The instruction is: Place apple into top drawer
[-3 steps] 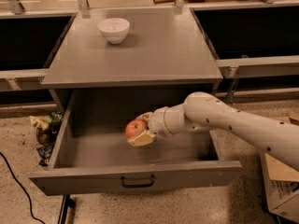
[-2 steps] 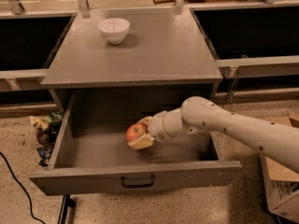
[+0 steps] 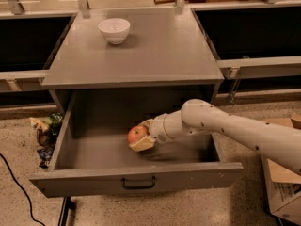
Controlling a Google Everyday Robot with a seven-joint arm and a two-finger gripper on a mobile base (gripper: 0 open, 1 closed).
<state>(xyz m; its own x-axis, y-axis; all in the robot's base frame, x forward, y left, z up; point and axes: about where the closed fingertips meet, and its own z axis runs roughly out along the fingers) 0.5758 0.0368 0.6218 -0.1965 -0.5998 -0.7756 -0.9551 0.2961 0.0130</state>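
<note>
One red-orange apple (image 3: 137, 133) in opening gripper (image 3: 142, 135), inside top drawer (image 3: 188, 178)

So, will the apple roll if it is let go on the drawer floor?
Probably a little: the apple is round and the top drawer floor looks flat and smooth. Its walls should stop it. The hand, inside the drawer, is opening to let it go.

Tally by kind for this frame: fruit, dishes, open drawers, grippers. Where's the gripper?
Fruit: 1, the apple.
Dishes: 1, the white bowl on the cabinet top.
Open drawers: 1, the top drawer.
Grippers: 1, the gripper, reaching inside the drawer, fingers opening around the apple.
Total: 4.
</note>
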